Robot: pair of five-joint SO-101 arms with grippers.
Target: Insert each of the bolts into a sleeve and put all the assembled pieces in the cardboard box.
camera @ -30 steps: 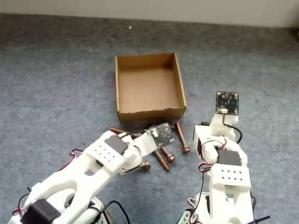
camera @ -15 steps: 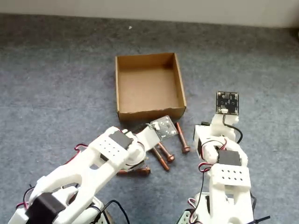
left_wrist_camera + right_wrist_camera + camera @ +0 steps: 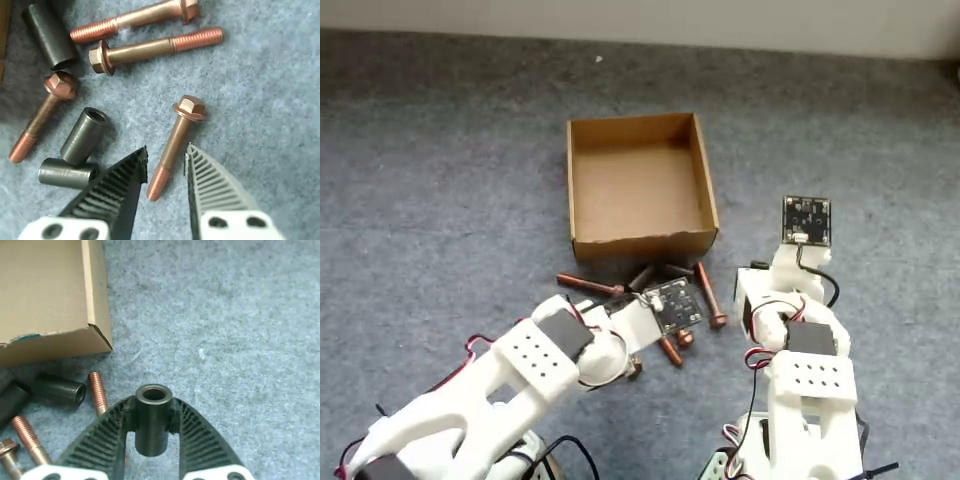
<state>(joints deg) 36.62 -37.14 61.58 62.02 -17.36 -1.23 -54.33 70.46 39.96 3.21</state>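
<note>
Bolts (image 3: 142,52) and loose sleeves (image 3: 85,136) lie on the carpet (image 3: 440,180) just before the box (image 3: 640,244).
The left gripper (image 3: 165,150) is part open, straddling one bolt (image 3: 176,137); the right gripper (image 3: 152,407) clamps an upright sleeve (image 3: 151,432).

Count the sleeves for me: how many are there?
5. One sleeve sits in the right gripper. Four lie loose: two by the box, two together near the left gripper. The left arm may hide more.
</note>
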